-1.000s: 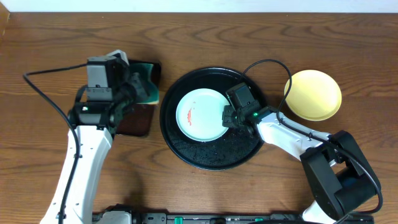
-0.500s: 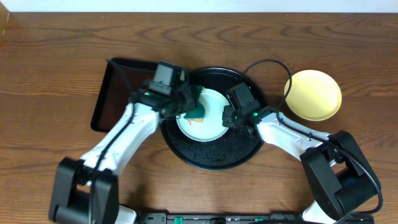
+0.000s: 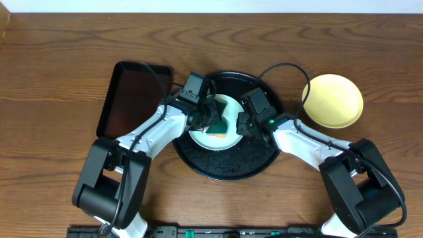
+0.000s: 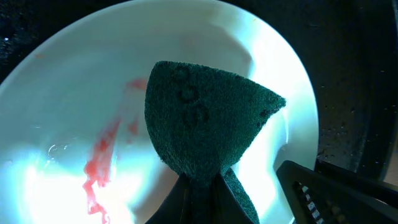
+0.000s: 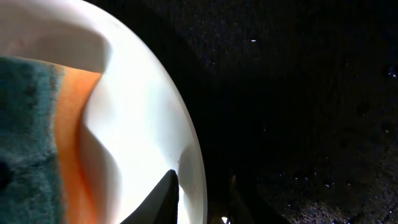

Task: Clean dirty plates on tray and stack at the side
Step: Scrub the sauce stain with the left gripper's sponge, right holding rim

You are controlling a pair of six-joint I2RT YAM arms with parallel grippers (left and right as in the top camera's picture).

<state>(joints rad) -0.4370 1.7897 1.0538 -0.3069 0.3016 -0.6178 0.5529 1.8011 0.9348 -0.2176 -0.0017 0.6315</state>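
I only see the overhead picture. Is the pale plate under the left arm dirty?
Observer: Yes. The left wrist view shows a red smear on the plate, beside the teal sponge pinched in the left gripper.
Operator: What is the right arm doing at the edge?
Observer: Its wrist view shows the right gripper with the plate's rim between its fingers, above the black tray.
Operator: Is the sponge teal all through?
Observer: No. The right wrist view shows an orange layer next to the teal one.
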